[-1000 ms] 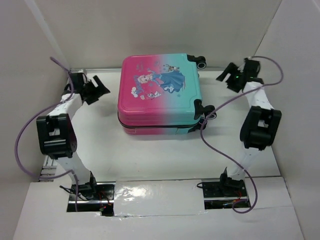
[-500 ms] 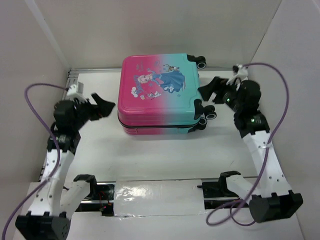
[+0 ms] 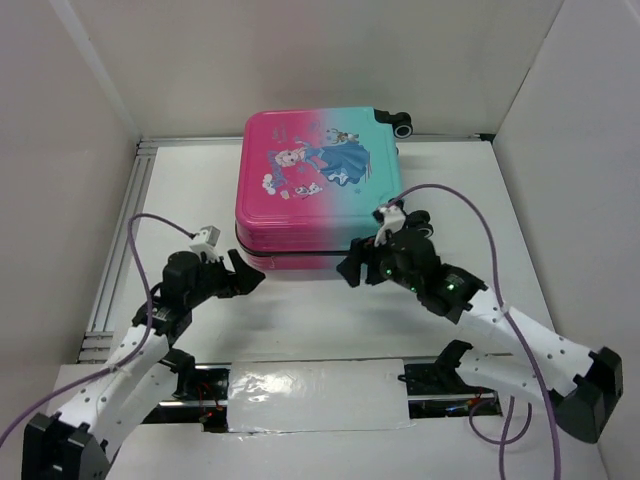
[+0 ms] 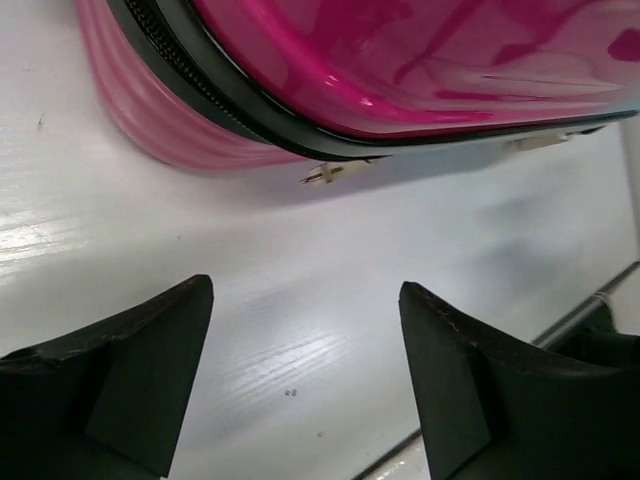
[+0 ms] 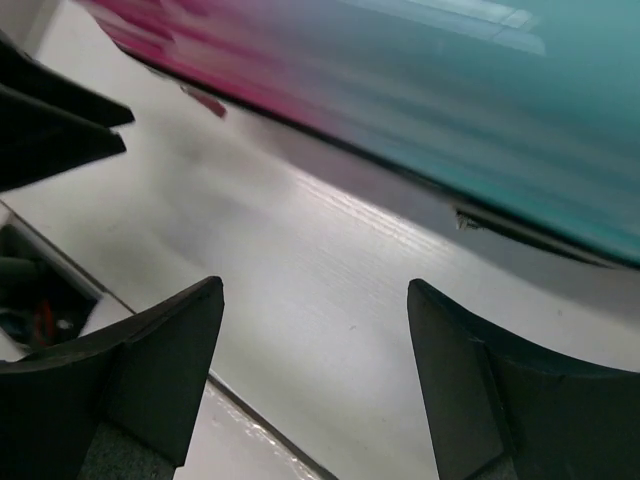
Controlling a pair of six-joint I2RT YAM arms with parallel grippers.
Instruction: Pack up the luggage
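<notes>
Just off the near side of the shut luggage (image 3: 318,190), left gripper (image 3: 250,275) and right gripper (image 3: 348,270) gape wide, empty.

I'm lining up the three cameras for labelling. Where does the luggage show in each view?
Top external: the luggage lies closed and flat at the centre, in the upper half of the frame.
Left wrist: its pink shell runs along the top edge.
Right wrist: its blurred teal-to-pink shell fills the top right.
Shared landmark: the black zip seam along its near side.
</notes>
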